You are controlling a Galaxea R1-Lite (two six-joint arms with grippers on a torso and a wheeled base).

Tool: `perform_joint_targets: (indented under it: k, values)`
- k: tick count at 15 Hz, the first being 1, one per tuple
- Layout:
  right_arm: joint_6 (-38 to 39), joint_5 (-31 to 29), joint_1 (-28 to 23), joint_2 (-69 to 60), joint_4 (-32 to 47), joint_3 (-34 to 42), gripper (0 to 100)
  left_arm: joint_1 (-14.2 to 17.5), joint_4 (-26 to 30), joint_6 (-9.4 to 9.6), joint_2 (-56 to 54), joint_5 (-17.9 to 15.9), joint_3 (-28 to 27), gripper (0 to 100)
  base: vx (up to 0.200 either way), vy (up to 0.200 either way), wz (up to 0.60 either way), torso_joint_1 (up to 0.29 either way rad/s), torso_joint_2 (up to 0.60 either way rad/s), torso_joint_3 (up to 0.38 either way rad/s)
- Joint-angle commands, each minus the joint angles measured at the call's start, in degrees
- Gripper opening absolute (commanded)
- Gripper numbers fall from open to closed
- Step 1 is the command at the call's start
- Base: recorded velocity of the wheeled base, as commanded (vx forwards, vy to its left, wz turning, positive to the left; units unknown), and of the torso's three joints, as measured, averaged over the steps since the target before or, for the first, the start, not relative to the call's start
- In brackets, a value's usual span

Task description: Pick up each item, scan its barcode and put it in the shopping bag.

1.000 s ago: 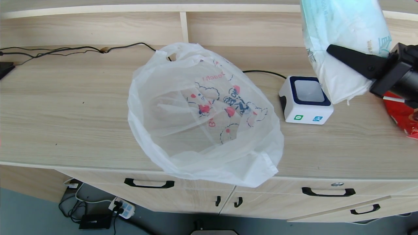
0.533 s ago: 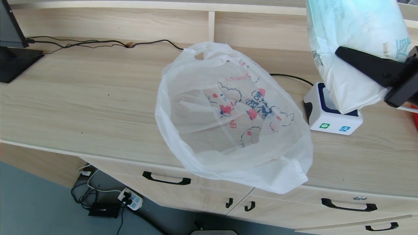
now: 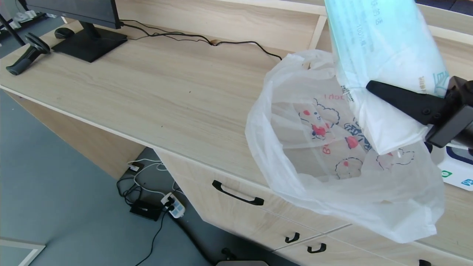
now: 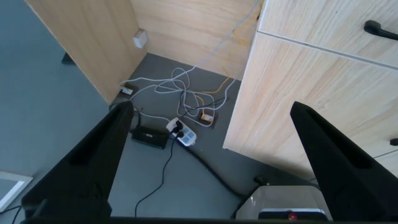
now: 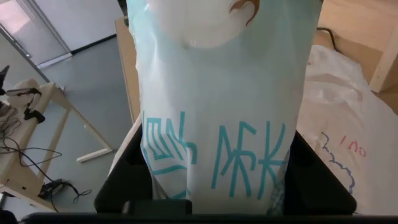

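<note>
A pale blue and white soft tissue pack point(image 3: 380, 62) hangs tilted above the counter, its lower end over the open mouth of the white plastic shopping bag point(image 3: 332, 173). My right gripper point(image 3: 384, 92) is shut on the pack from the right, one black finger point(image 3: 402, 101) lying across its front. In the right wrist view the pack point(image 5: 217, 112) sits between the right gripper point(image 5: 217, 171) fingers, with the bag point(image 5: 351, 130) to the right of it. The white barcode scanner point(image 3: 458, 173) peeks out right of the bag. My left gripper point(image 4: 211, 107) is open, low beside the cabinet, above the floor.
A monitor stand point(image 3: 88, 42) and a black hand-held device point(image 3: 22, 55) sit at the counter's far left, with cables point(image 3: 203, 37) along the back wall. Drawer handles point(image 3: 238, 194) line the cabinet front. A power strip point(image 4: 183, 132) and wires lie on the floor.
The head camera has swung left. My right gripper has carried the tissue pack left, from over the scanner to over the bag's mouth.
</note>
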Motion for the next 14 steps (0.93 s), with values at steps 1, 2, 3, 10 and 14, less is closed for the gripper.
perform_joint_targets:
  k: [1,2,3,10,14]
  values:
    - [0.1,-0.7,0.4,-0.3,-0.1,2.7,0,0.1,0.0,-0.03,0.1,0.1,0.0,100,0.000,0.000,0.00,0.000,0.00,0.000]
    - [0.1,-0.8,0.4,-0.8,-0.1,3.3,0,0.1,0.0,-0.03,0.1,0.0,0.0,100,0.000,0.000,0.00,0.000,0.00,0.000]
    - [0.1,-0.8,0.4,-0.8,-0.1,3.6,0,0.1,0.0,-0.03,0.1,0.0,0.0,100,0.000,0.000,0.00,0.000,0.00,0.000]
    - [-0.5,-13.5,10.4,-1.1,-0.2,9.6,0,0.0,0.0,-0.03,0.0,0.1,0.0,100,0.000,0.000,0.00,0.000,0.00,0.000]
    - [-1.4,-13.8,9.7,-0.6,-0.2,13.2,0,0.0,0.0,0.06,0.1,0.1,0.0,100,0.000,0.000,0.00,0.000,0.00,0.000]
